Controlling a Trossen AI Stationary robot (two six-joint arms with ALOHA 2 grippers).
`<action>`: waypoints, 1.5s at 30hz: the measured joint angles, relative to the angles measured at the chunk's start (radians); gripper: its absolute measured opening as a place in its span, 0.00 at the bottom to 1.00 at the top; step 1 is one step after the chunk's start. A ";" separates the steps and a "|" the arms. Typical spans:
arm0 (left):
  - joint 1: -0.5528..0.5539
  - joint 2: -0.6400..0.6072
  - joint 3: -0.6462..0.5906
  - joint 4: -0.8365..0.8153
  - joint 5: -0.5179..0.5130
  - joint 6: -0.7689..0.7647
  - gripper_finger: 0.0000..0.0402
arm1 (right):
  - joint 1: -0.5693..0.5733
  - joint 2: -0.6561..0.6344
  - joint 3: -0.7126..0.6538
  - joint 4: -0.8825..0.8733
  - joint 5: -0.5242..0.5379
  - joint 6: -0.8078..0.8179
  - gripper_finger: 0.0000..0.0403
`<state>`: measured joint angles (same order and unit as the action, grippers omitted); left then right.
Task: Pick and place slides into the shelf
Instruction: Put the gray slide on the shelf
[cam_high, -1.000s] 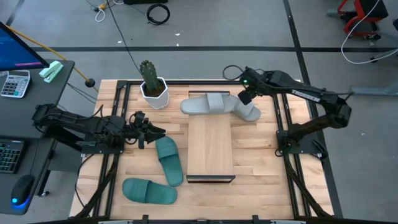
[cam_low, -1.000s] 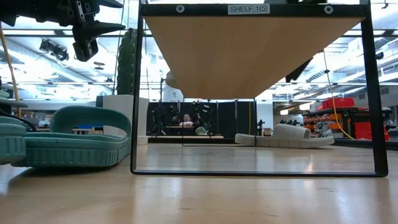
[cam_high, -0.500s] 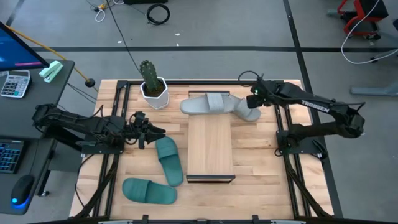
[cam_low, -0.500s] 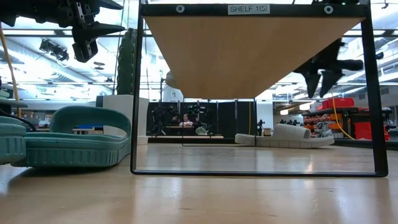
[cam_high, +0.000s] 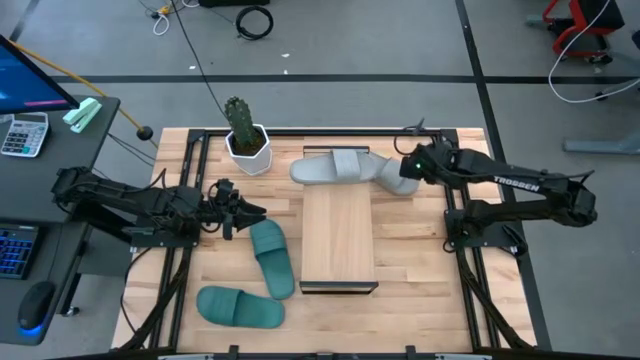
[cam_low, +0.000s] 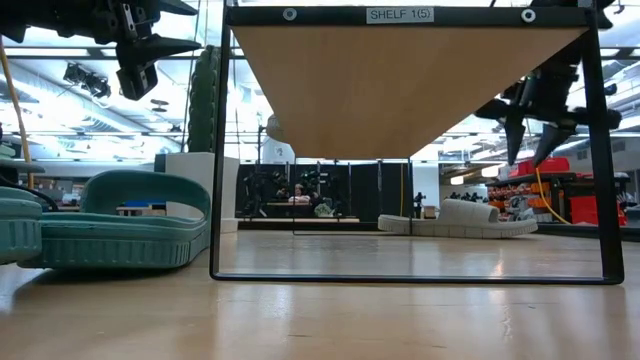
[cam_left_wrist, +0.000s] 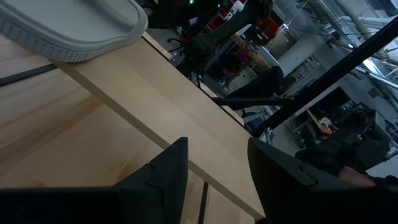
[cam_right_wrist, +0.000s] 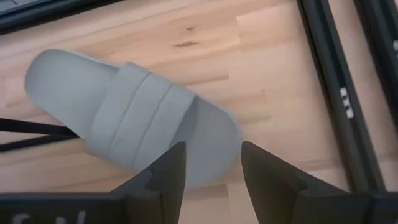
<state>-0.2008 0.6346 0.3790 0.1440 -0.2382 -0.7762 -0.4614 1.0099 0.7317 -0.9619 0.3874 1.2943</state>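
**Right arm poised over a grey slide; shelf has nothing in it**

The right end effector hangs above the light grey soft slide with the wide strap near the far right corner of the slatted wooden surface, its fingers apart and straddling one end of the sandal in the right wrist view. I judge the main risk to be a poor grasp: the fingers line up near the rounded end rather than over the strap, so closing there could squash the soft sole and let it slip or tilt out. The second light grey slide lies just beside the first, along the far edge, and a descent could nudge it or drag it along.

The left end effector hovers near the left edge, fingers apart and holding nothing, just beside one teal green slide; the other teal green slide lies toward the near left corner.

The low rack shelf with the light wooden plank top and thin dark frame stands mid-surface. The low view shows nothing under its top; no slide is in it. A white pot near the far edge holds a green cactus.
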 joint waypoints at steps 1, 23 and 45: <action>0.000 0.000 0.000 0.001 0.000 0.002 0.43 | 0.006 -0.003 -0.011 0.005 -0.002 0.019 0.40; 0.000 0.000 0.000 0.001 0.000 0.004 0.43 | 0.068 -0.005 -0.061 0.057 0.019 0.127 0.40; 0.000 0.000 0.000 0.001 0.000 0.016 0.43 | 0.117 -0.004 -0.135 0.131 0.032 0.333 0.40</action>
<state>-0.2007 0.6346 0.3790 0.1448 -0.2382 -0.7601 -0.3439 1.0054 0.5967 -0.8314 0.4198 1.6277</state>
